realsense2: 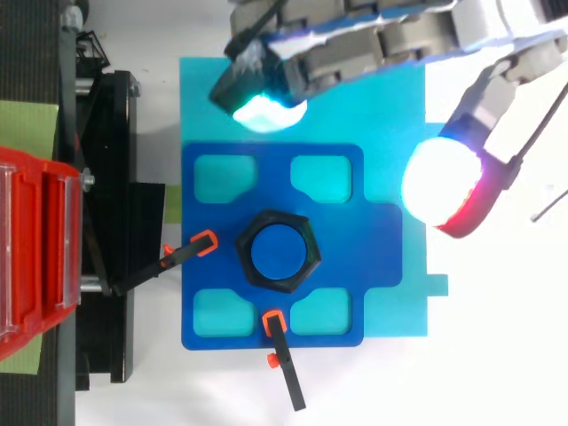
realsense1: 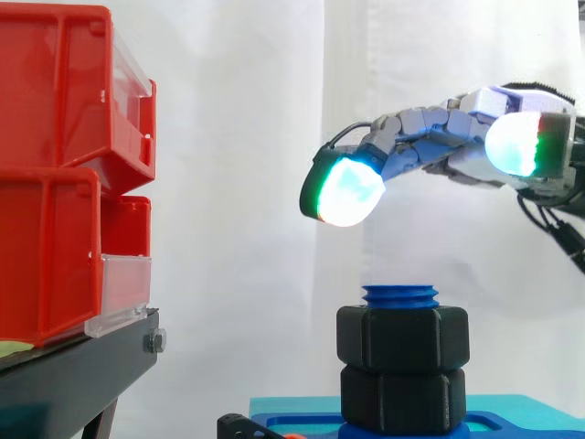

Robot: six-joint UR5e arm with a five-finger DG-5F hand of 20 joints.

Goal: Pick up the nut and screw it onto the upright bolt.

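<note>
Black plastic nut (realsense1: 403,336) is seen threaded on the blue upright bolt (realsense1: 400,294) at lower centre; the robot hand (realsense1: 439,137) is held above, upper right, fingers loosely extended, nothing grasped.

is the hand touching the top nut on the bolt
Apart. In the side view the hand hovers above the top nut and the bolt, with white curtain showing plainly between them.
</note>
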